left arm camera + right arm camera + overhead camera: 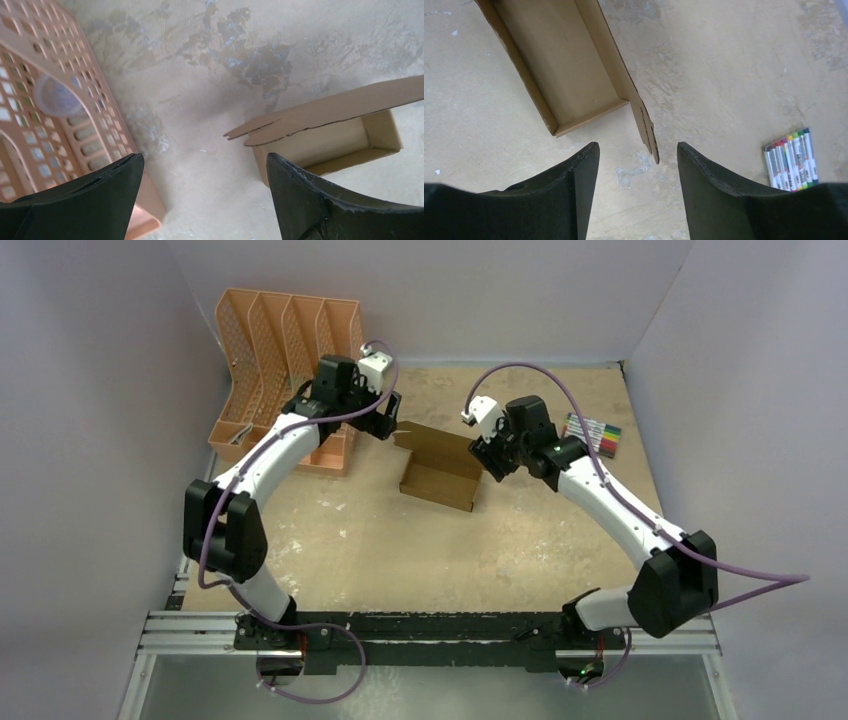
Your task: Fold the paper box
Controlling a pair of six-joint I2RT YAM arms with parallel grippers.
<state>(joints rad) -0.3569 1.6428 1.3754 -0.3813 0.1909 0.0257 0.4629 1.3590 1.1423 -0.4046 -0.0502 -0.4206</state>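
Worn beige table (380,550) with scuffed, stained patches is seen, enclosed by plain pale walls. No brand or print is seen on the paper box (440,472). Labels on the marker pack (791,159) at the far right are too small to be read. The peach slotted organizer (285,360) is placed far left.

The paper box is set mid-table as an open brown tray, between both grippers. The left gripper (202,160) is held wide apart with nothing between its fingers; the box's tabbed flap end lies just ahead, to the right. The right gripper (638,147) is also parted, nothing clamped. The flap's tip is lined up with the gap between its fingertips; contact cannot be told.
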